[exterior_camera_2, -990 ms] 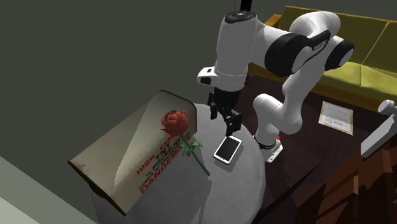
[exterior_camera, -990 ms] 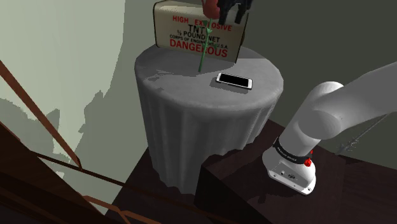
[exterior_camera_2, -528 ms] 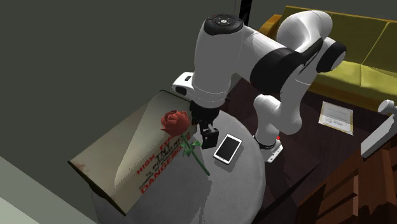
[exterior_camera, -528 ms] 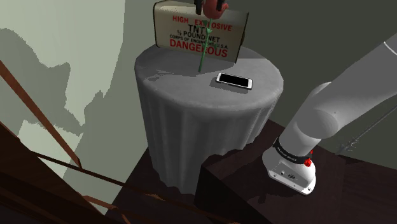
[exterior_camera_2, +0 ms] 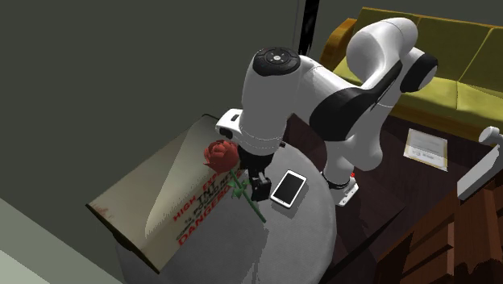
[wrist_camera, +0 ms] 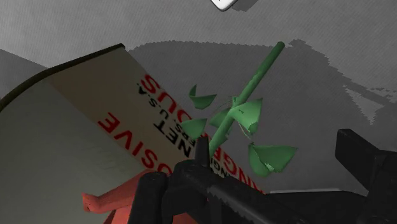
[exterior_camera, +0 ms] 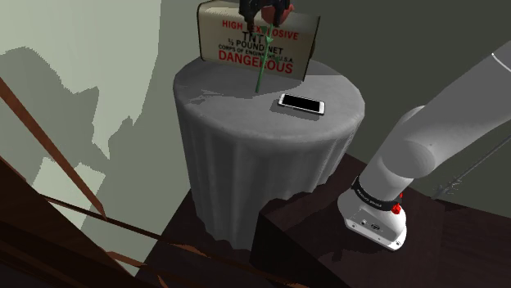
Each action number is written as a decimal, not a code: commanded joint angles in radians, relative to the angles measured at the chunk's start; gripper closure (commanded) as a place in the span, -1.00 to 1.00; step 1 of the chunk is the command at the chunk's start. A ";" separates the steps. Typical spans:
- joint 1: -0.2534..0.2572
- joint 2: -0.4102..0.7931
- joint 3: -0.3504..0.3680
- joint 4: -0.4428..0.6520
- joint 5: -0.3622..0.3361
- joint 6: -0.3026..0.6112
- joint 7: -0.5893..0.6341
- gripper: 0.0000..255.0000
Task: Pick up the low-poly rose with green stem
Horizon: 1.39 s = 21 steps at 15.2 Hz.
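Rose (exterior_camera_2: 223,153) leans on TNT box (exterior_camera_2: 157,206) atop round worktop (exterior_camera: 217,94), stem foot resting on it. Hand (wrist_camera: 251,168) low over rose, fingers (wrist_camera: 362,159) spread either side of stem, seemingly not touching. Phone (exterior_camera: 301,104) near

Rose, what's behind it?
A tan box with red words, TNT and DANGEROUS, stands behind the rose. In the shoulder view the rose's stem and the gripper cover some of its letters.

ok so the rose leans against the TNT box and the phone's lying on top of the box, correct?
The rose does lean against the TNT box, but the phone lies flat on the draped table, apart from the box, not on top of it; the shoulder view shows this.
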 commanded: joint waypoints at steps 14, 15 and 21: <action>-0.001 0.009 0.000 0.038 -0.001 -0.029 -0.002 1.00; -0.001 0.012 0.001 0.055 -0.001 -0.043 -0.003 1.00; -0.002 0.038 0.003 0.164 -0.005 -0.126 -0.009 1.00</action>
